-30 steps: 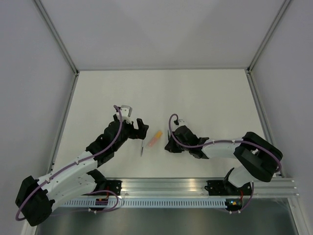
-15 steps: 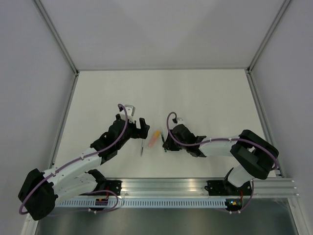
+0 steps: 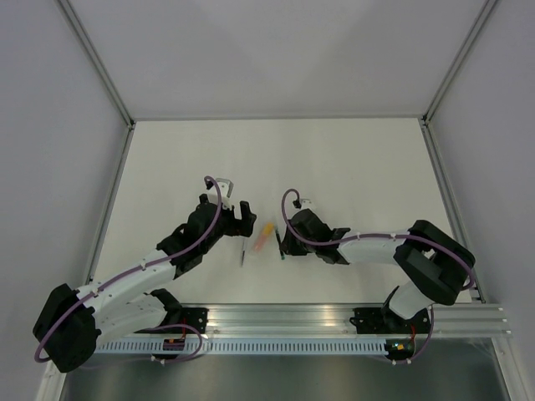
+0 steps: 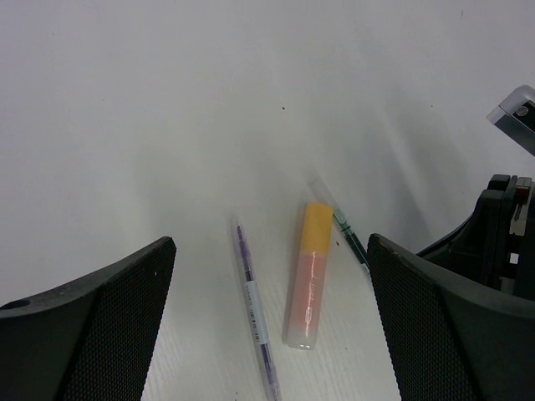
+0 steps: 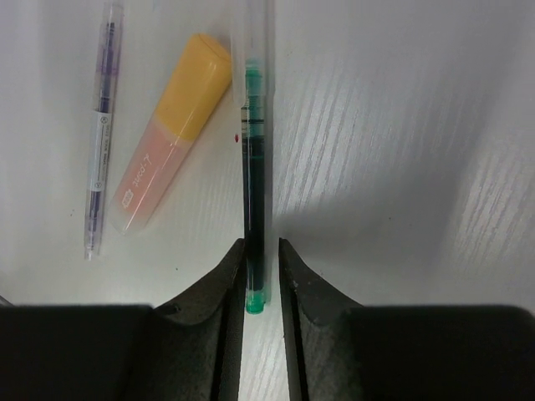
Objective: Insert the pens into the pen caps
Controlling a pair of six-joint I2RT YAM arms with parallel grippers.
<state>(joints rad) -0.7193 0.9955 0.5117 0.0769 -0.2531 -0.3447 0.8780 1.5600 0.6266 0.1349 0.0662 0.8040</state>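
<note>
Presently, teal-green pen (image 5: 253,192) lies flat just beside orange highlighter (image 5: 171,125); right gripper (image 5: 261,251) narrowed astride its tail, slight gap showing. Judged light, stiff, slick, prone to rolling: pinch mid-barrel. Left gripper (image 4: 269,251) gapes wide, empty.

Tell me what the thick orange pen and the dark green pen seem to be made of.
The thick orange pen looks plastic: an opaque matte yellow-orange end and a frosted, half-transparent pinkish barrel with print. The dark green pen is probably clear glossy plastic over green ink; a transparent tube continues past it.
</note>
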